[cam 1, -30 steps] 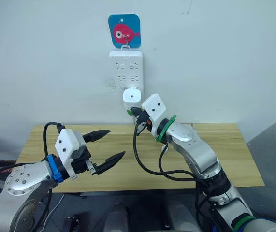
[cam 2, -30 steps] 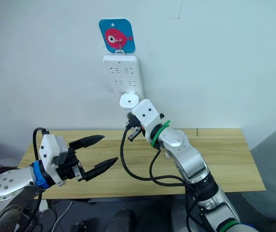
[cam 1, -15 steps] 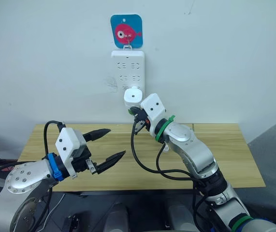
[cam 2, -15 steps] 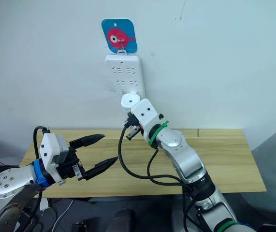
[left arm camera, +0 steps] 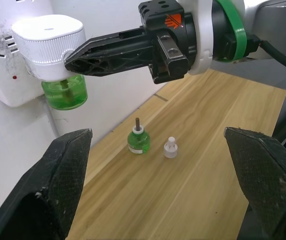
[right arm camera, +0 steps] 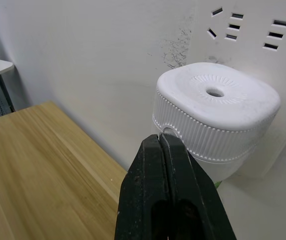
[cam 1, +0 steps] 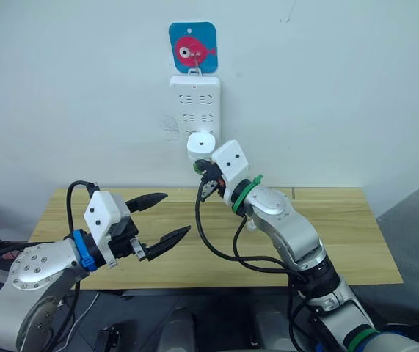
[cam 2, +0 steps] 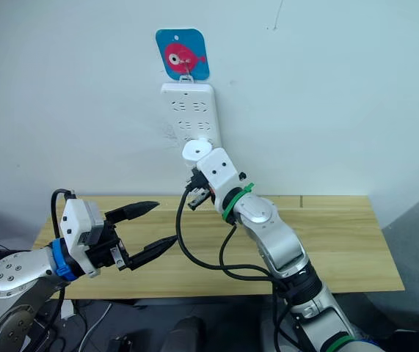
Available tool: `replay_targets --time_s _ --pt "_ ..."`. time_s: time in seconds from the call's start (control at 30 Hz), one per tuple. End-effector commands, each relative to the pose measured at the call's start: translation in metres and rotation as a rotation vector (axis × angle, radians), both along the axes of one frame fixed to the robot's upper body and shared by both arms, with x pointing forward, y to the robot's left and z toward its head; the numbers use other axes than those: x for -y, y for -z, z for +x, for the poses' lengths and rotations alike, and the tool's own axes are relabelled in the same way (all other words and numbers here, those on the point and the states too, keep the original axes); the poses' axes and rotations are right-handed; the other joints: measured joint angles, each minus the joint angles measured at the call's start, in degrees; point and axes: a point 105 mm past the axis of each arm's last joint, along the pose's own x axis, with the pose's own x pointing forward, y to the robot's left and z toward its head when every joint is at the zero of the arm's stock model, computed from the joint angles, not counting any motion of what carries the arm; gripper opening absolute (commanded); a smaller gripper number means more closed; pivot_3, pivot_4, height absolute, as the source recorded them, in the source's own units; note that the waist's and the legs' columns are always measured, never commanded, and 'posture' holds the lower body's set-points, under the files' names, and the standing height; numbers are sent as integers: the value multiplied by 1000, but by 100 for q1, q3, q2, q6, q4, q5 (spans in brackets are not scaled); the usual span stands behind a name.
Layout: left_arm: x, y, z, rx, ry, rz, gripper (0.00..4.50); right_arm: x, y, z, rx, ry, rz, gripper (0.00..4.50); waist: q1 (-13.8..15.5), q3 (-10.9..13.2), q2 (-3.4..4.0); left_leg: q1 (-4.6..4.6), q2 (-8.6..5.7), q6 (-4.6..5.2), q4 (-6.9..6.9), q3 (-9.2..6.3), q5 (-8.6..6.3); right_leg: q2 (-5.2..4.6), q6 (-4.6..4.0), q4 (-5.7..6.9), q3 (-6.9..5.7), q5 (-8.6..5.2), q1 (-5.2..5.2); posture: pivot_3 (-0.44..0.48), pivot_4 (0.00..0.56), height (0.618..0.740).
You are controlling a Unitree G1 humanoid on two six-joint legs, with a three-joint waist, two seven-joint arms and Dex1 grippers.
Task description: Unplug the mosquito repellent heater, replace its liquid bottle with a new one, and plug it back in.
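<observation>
We see the heater (cam 1: 201,146) plugged into the lower part of the white power strip (cam 1: 194,103) that hangs on the wall under a blue card with a pink fish (cam 1: 193,48). It is a white ribbed cap with a small hole in its face, and a green bottle (left arm camera: 64,92) sits screwed in beneath it.

The right gripper (left arm camera: 75,56) reaches up from the table to the heater. Its two black fingers are pressed together, holding nothing, and their tips sit at the ribbed side of the heater, touching it or just beside it; we cannot tell which.

On the wooden table (cam 1: 341,220) near the wall, below the heater, we find a second green bottle (left arm camera: 136,141) standing upright with a wick poking from its top, and just beside it a small white cap (left arm camera: 170,147).

The left gripper (cam 1: 166,217) hovers over the left side of the table, well apart from the heater, fingers spread wide and empty.
</observation>
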Motion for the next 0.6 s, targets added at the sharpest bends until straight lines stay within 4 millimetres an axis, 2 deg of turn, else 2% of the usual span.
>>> replay_targets --time_s 0.03,0.17,0.37,0.47,0.57,0.6 --pt "1 -5 0 21 7 -4 4500 11 -24 -5 44 -50 53 25 9 0 0 0 0 0 0 0 0 0 0 0 0 0 0 -16 149 725" --pt "-6 -3 3 16 -14 -5 4500 7 -21 -34 62 -224 -2 25 -1 0 0 -4 0 0 -3 1 0 0 0 -7 -1 0 -1 -21 141 725" --pt "-18 3 11 44 -33 58 4500 19 -18 -52 84 -300 -57 25 -26 0 0 -4 3 1 -10 -1 -1 1 -8 -7 -5 -5 -4 -31 130 725" --pt "-41 17 11 8 -18 172 4500 42 -11 -58 96 -315 -160 25 -30 -1 0 -3 2 1 -9 1 -1 1 -8 -7 -4 -5 -4 -42 120 725" --pt "-69 21 16 -17 -20 261 4500 73 -1 -58 49 -287 -263 565 -10 -2 -2 -6 1 1 -10 -2 -1 1 -12 -12 -10 -8 -4 -43 107 725" --pt "-74 21 19 -18 -33 262 4500 79 0 -59 28 -283 -275 931 -8 -3 -2 -6 0 1 -8 -1 -1 0 -12 -14 -10 -8 -4 -43 107 725"
